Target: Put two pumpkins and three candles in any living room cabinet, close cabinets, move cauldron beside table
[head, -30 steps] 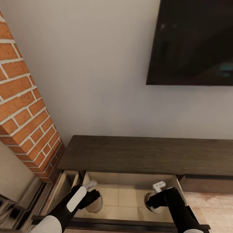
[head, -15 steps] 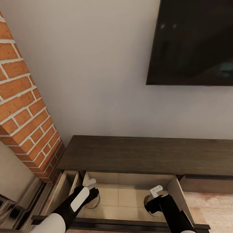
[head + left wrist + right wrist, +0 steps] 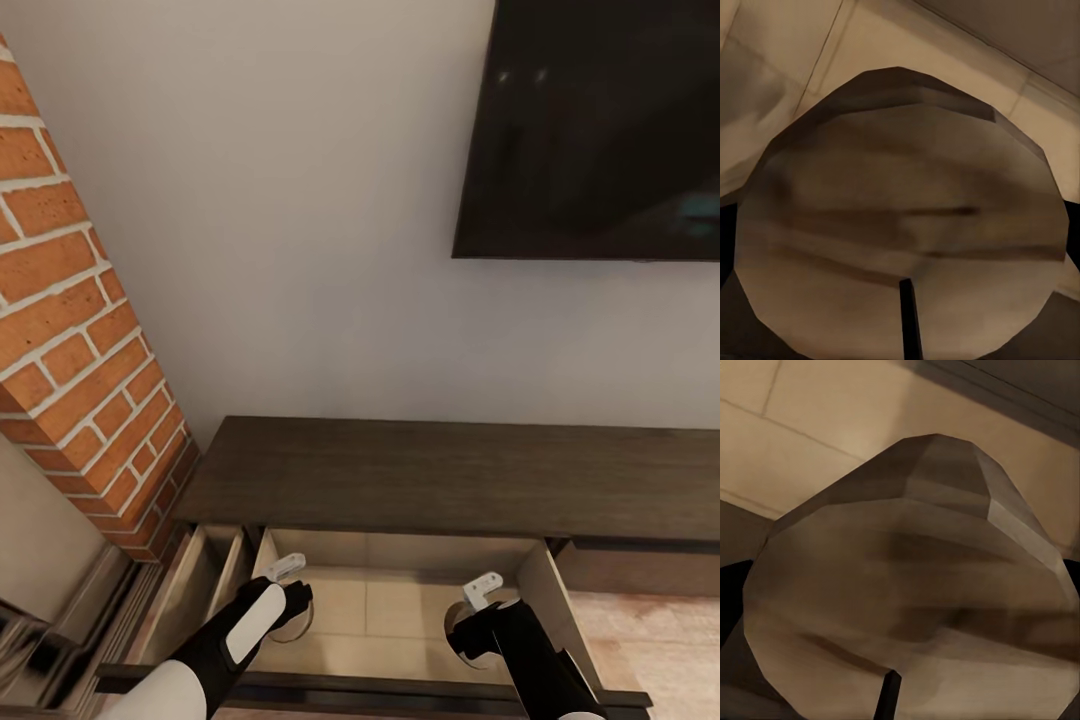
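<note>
In the head view the cabinet [image 3: 450,475] is lying across 5 o'clock, under the screen [image 3: 600,130] at 1 o'clock and beside the chimney [image 3: 70,330] at 9 o'clock. Its drawer [image 3: 400,552] is standing open at 6 o'clock, and both arms are reaching into it. The left gripper [image 3: 285,605] is sitting over the left round thing [image 3: 296,630], at 7 o'clock of the drawer. The right gripper [image 3: 468,632] is covering the right round thing [image 3: 452,618], at 5 o'clock.

Compared with a second ago, both grippers have shifted only a little and now hide more of the things under them – I judge that the things are being set down, not carried away.

In the left wrist view a pale brown faceted round thing [image 3: 900,225] is lying over the beige drawer bottom, with black at both its sides. I cannot tell if the jaws are pinching it.

The right wrist view is showing the same – a similar round thing [image 3: 915,585], jaws not readable. Whether these are candles or pumpkins, I cannot tell; no orange is showing.
</note>
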Robot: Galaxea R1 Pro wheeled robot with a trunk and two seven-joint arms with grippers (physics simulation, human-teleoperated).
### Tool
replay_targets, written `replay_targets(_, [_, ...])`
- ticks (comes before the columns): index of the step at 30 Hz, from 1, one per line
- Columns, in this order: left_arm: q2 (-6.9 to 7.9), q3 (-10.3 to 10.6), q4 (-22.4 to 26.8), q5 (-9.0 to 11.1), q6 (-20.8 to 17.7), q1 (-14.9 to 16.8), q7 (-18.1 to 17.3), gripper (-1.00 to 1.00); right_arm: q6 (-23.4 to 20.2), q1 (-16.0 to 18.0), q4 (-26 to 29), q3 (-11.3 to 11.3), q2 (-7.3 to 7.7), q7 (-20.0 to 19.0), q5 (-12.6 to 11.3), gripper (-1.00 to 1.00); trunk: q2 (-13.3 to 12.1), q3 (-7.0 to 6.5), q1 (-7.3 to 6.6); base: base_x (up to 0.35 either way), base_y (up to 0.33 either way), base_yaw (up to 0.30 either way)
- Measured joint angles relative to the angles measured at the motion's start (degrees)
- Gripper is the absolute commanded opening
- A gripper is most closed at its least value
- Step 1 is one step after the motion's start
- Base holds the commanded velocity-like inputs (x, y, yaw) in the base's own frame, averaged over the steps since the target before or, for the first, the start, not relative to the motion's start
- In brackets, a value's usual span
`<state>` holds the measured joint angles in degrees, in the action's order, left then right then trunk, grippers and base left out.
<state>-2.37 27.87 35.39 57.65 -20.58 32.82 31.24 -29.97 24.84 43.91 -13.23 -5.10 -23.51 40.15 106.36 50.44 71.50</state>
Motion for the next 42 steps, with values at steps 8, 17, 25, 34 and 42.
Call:
replay_targets(8, [0.04,0.0,0.1,0.0,0.0,0.0,-0.1,-1.00,0.0,0.0,0.2,0.0,0.00,0.0,0.0,-1.00,2.0,0.90,1.10,0.000,0.000,0.000])
replay_targets(17, [0.04,-0.1,0.0,0.3,-0.1,0.0,0.0,-1.00,-0.3,0.0,0.5,0.0,0.00,0.0,-0.1,-1.00,2.0,0.90,1.09,0.111,0.069,0.000])
replay_targets(25, [0.08,-0.1,-0.4,0.4,-0.1,0.0,-0.1,-1.00,-0.6,0.0,0.6,0.1,-0.39,0.0,-0.2,-1.00,2.0,0.90,1.10,0.014,0.012,0.000])
replay_targets(34, [0.03,-0.1,-0.3,0.4,-0.3,0.0,-0.1,-1.00,-2.9,0.0,0.5,0.1,-2.37,0.0,-0.5,-1.00,2.0,0.90,1.10,0.000,0.000,0.000])
replay_targets(42, [0.12,-0.2,-0.5,0.0,-0.7,0.0,0.1,-1.00,-3.0,2.8,-0.4,0.2,-4.71,0.1,-0.2,-1.00,2.0,0.89,1.10,0.000,0.000,0.000])
